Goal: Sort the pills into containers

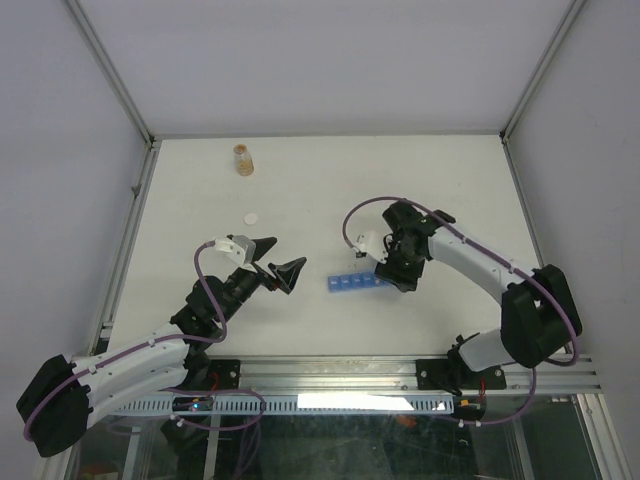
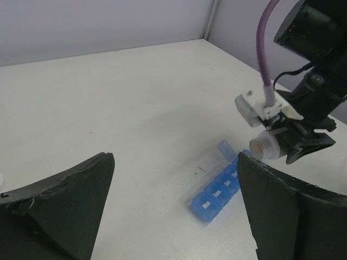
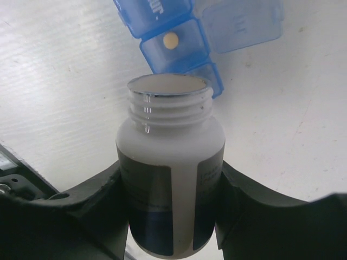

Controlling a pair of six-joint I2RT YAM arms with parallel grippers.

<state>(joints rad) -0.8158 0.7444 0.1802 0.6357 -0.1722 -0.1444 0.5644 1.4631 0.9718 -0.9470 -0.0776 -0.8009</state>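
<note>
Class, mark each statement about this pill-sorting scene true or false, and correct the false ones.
1. The right gripper holds an uncapped white bottle. True.
2. The left gripper is shut on the amber bottle. False: it is open and empty; the amber bottle stands far off on the table.
3. One open compartment of the pill organizer holds a pill. True.
4. Every lid of the pill organizer is shut. False: at least one lid is flipped open.

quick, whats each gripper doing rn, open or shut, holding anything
left gripper: open, holding nothing
right gripper: shut on the white bottle, cap off
</note>
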